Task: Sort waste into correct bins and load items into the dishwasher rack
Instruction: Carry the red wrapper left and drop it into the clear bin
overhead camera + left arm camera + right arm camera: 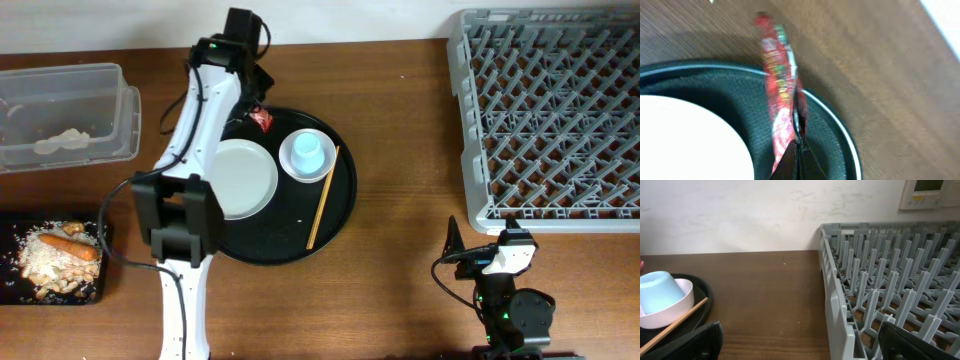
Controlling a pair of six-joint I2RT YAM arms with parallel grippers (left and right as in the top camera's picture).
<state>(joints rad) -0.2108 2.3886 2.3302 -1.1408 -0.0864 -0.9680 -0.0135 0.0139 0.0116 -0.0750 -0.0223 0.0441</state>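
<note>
My left gripper (799, 150) is shut on the red shiny wrapper (780, 95), over the back rim of the round black tray (842, 135); the wrapper also shows in the overhead view (262, 120). The white plate (243, 178), the light-blue cup (307, 150) on its pale dish (290, 160) and a chopstick (322, 196) lie on the tray. The clear tub (105, 95) holds a white tissue (62, 140). The black container (10, 235) holds rice scraps (45, 262) and the carrot (70, 246). My right gripper (800, 345) is open and empty beside the grey rack (550, 110).
The rack's near corner stands just ahead of my right gripper's fingers. The cup (657, 291) and a chopstick (675, 322) show at the left of the right wrist view. A white wall runs behind the table.
</note>
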